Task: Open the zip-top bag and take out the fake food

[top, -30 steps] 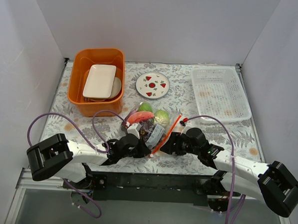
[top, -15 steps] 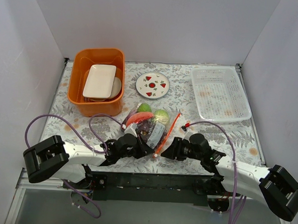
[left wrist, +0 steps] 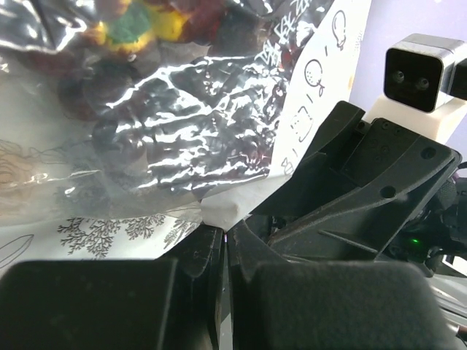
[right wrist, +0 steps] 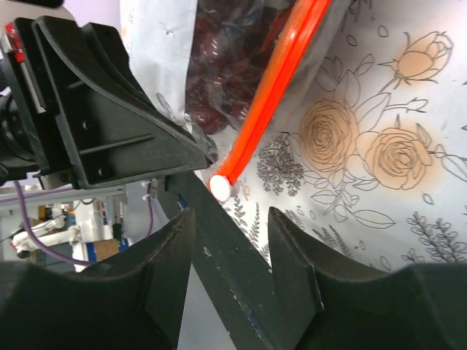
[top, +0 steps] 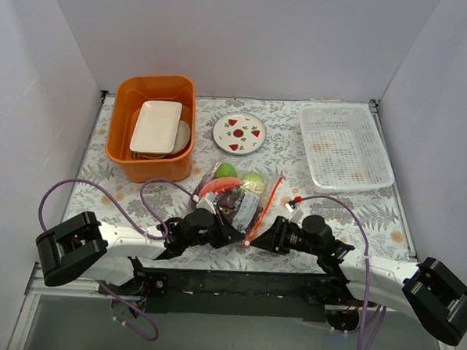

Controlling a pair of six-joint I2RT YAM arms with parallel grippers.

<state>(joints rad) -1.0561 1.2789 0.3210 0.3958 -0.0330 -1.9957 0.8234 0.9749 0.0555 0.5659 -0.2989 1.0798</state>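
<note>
The zip-top bag [top: 242, 204] lies near the table's front middle, its orange zip strip [top: 264, 210] running along its right side. The fake food is inside: green balls [top: 253, 180], a red slice [top: 216, 183] and dark grapes [top: 231, 198]. My left gripper [top: 225, 234] is shut on the bag's near white corner [left wrist: 219, 214]; the crinkly bag [left wrist: 182, 131] fills the left wrist view. My right gripper [top: 265, 238] is open and empty. The zip strip [right wrist: 271, 109] ends in a white tab [right wrist: 219, 188] just ahead of its fingertips [right wrist: 281, 219], apart from them.
An orange bin [top: 125, 150] holding white dishes [top: 156, 126] stands at the back left. A strawberry-printed plate [top: 239, 133] is at the back middle and a white mesh basket [top: 345, 145] at the back right. The table's dark front edge [top: 236, 281] is close behind both grippers.
My right gripper has drawn back along the zip strip toward the front edge and now sits off its near end. The left gripper keeps its hold on the bag's corner.
</note>
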